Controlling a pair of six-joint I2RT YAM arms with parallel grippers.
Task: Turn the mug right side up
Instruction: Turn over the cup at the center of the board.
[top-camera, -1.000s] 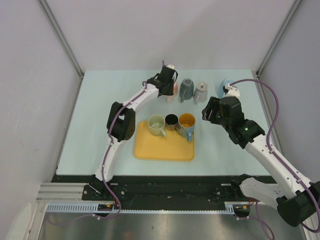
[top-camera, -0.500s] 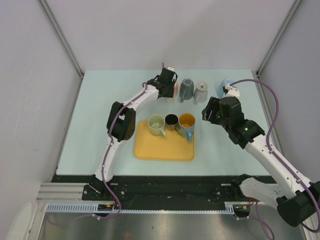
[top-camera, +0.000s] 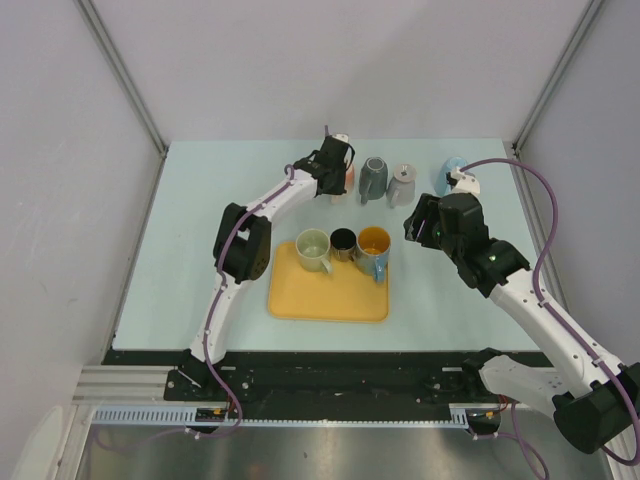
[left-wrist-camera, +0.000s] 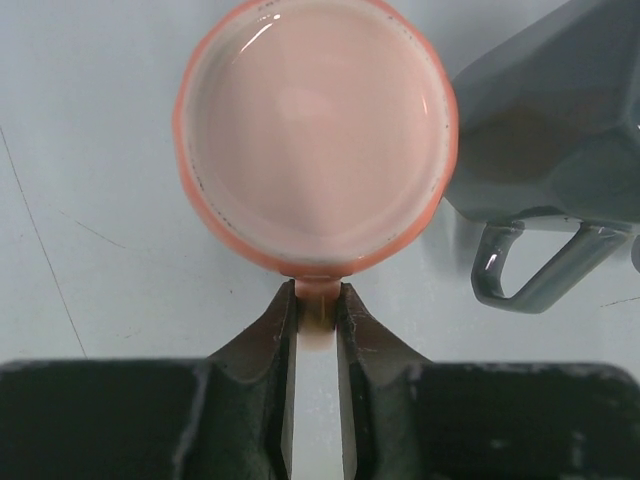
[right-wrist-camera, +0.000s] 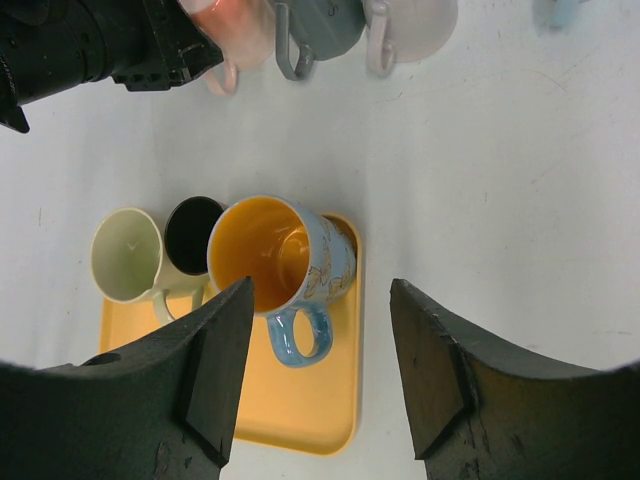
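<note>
Left gripper (left-wrist-camera: 317, 298) clamped on the inverted pink mug's (left-wrist-camera: 315, 130) handle (left-wrist-camera: 318, 338), far side of the table (top-camera: 200, 220), left of the grey mug (left-wrist-camera: 560, 120).
Probably glazed ceramic: stiff, weighty, slick, chippable; this thin handle hold may let it swing. Right gripper (right-wrist-camera: 320, 370) stands apart, holding nothing.

No legible txt, labels or nos. anywhere.
</note>
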